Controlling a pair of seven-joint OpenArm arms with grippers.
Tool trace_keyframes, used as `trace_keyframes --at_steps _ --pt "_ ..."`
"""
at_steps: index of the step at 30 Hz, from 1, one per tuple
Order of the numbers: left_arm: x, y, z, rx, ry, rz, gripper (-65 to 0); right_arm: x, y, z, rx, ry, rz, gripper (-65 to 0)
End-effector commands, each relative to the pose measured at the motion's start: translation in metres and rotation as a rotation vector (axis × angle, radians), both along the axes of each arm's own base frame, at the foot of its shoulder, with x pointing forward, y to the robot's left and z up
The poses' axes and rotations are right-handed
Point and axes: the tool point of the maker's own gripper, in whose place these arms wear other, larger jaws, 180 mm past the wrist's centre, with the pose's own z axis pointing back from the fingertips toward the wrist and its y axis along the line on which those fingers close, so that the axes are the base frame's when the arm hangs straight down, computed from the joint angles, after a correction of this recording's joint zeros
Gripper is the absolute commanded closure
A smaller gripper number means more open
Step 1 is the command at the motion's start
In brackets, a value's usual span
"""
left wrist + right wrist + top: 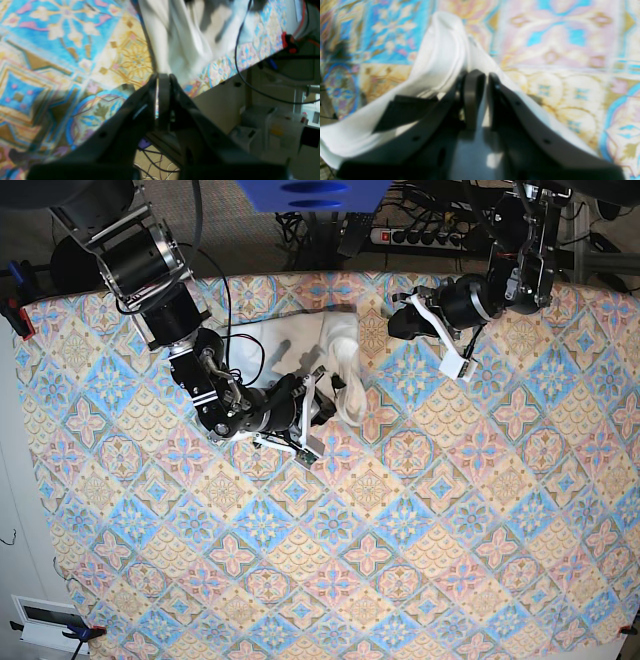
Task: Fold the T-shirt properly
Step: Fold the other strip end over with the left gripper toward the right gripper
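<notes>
The white T-shirt point(340, 355) lies bunched near the table's far edge, plain side showing. My right gripper point(318, 405) is shut on a thick fold of it. In the right wrist view the T-shirt point(440, 55) drapes over both sides of the right gripper point(481, 75). My left gripper point(395, 322) hovers just right of the shirt with its jaws shut. In the left wrist view the T-shirt point(185, 37) starts right past the tips of the left gripper point(162, 75), and no cloth shows between the jaws. The base view shows a strip of tablecloth between them.
A patterned blue, orange and pink tablecloth point(400, 510) covers the table. The table edge point(225, 77) runs close to the left gripper, with a black cable point(237, 50) and a red clamp point(287, 42) there. A power strip point(420, 235) lies beyond the far edge.
</notes>
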Motion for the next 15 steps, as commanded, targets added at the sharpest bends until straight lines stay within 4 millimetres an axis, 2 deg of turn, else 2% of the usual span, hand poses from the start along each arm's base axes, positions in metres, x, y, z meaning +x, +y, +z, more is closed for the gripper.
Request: trace_keyframes --at_steps 1,4,6,8,12,15 --pt "0.003 -0.007 0.007 -0.021 -0.022 -0.015 0.0 0.017 0.007 0.023 0.052 -0.061 -0.005 -7.2" --pt "-0.003 -0.023 0.007 -0.051 -0.012 -0.039 0.0 0.041 0.009 0.065 0.120 -0.172 -0.039 -7.4" --pt "-0.004 -0.029 0.007 -0.060 -0.013 -0.042 0.0 0.052 0.005 0.084 0.145 -0.223 -0.063 -7.4" --pt "-0.005 -0.037 0.006 -0.059 -0.016 -0.050 0.0 0.054 -0.008 0.087 0.126 -0.231 -0.084 -7.4" --pt "-0.011 -0.056 0.002 -0.048 -0.017 -0.088 0.0 0.063 -0.024 0.099 0.123 -0.257 -0.130 -7.3" --pt "-0.013 -0.072 0.001 -0.028 -0.030 -0.130 0.0 0.072 -0.050 0.098 0.098 -0.262 -0.178 -7.2"
